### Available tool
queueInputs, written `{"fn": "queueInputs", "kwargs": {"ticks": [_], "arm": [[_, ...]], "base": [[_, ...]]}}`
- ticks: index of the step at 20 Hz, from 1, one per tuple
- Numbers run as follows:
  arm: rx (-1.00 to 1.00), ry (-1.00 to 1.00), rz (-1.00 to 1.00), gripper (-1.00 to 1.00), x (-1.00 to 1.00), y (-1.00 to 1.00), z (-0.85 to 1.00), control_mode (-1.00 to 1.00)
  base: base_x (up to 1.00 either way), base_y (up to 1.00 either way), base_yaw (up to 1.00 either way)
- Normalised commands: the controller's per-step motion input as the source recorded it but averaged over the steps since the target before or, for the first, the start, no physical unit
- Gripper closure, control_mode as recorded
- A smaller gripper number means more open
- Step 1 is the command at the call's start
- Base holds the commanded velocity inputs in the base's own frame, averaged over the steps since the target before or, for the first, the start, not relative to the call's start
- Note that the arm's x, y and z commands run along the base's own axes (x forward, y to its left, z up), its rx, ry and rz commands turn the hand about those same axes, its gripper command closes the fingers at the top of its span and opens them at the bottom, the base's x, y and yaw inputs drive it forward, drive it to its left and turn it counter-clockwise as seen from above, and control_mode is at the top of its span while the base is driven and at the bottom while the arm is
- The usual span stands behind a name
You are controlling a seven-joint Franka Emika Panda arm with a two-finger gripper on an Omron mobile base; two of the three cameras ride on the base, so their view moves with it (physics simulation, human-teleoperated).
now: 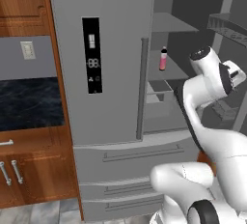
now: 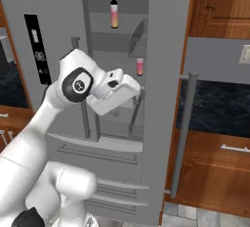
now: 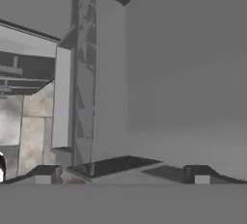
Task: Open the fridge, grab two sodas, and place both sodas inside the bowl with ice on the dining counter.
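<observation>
Fridge (image 1: 111,73) right door swung open, left door shut; pincer (image 3: 123,172) released inside the opening.

Sodas on interior shelves: orange-yellow-shaded bottle (image 2: 114,13) upright on the upper shelf, pink bottle (image 2: 140,66) upright on a lower shelf, well apart from each other. Same pink bottle (image 1: 163,59) seen from the left base, standing near the shelf's front edge beside the closed door's long handle (image 1: 143,88). Black display panel (image 1: 91,55) on the closed left door; drawers (image 1: 135,179) at the base shut. Open right door (image 2: 163,99) edge-on in the right base view, its handle (image 2: 183,133) facing the wooden cabinets (image 2: 215,172). Pincer fingers (image 3: 46,175) spread wide, holding nothing, aimed at grey interior wall and wire door rack (image 3: 84,78). Arm's wrist at lower-shelf height, near the pink bottle, not touching. Black-topped kitchen counter (image 1: 29,102) left of fridge.
</observation>
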Motion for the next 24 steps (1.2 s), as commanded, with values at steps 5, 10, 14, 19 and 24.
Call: {"fn": "queueInputs", "kwargs": {"ticks": [5,10,14,19,24], "arm": [[0.04,-0.14,0.10,-1.00,-0.25,1.00,-0.09,-1.00],[0.09,-0.19,0.11,-1.00,-0.11,1.00,0.00,-1.00],[0.13,-0.28,0.15,-1.00,-0.01,1.00,0.00,-1.00],[0.20,-0.22,0.12,-1.00,0.10,0.82,0.06,-1.00],[0.24,-0.02,0.08,-1.00,0.49,0.25,0.29,-1.00]], "base": [[0.00,0.00,0.00],[0.00,0.00,0.00],[0.00,0.00,0.00],[0.00,0.00,0.00],[0.00,0.00,0.00]]}}
